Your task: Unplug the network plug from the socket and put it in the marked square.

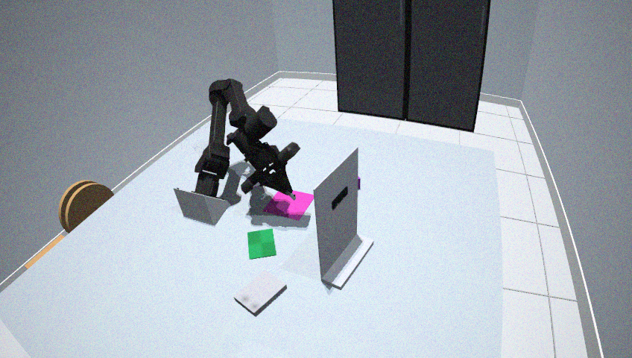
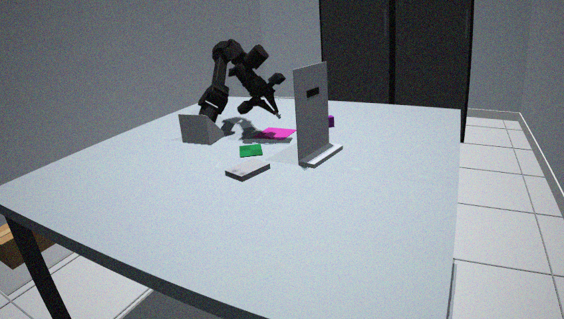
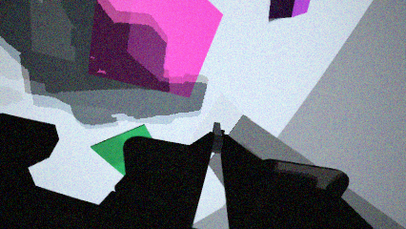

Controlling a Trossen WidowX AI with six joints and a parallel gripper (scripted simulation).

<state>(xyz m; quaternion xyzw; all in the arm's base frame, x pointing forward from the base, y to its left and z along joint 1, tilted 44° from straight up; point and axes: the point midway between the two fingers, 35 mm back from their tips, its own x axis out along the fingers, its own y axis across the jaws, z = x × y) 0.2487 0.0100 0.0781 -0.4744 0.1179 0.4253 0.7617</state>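
My gripper (image 1: 292, 195) (image 2: 277, 115) (image 3: 217, 137) is shut on a small grey plug, whose end (image 3: 216, 127) pokes out between the fingertips. The plug is held in the air above the table, clear of the panel. A flat magenta square (image 1: 303, 200) (image 2: 283, 132) (image 3: 191, 33) lies on the table beside the panel, partly under the arm's shadow. The upright grey panel (image 1: 332, 230) (image 2: 312, 126) (image 3: 367, 124) stands to the right of the gripper in the top and exterior views, with a dark slot (image 1: 339, 198) (image 2: 312, 92). The plug's tab cannot be made out.
A green square (image 1: 261, 244) (image 2: 250, 150) (image 3: 111, 149) and a pale flat box (image 1: 260, 291) (image 2: 247, 169) lie nearer the top and exterior views. A purple block (image 1: 358, 183) (image 2: 331, 121) (image 3: 301, 6) is partly behind the panel. A grey wedge (image 1: 201, 207) (image 2: 193, 129) stands at the arm's base.
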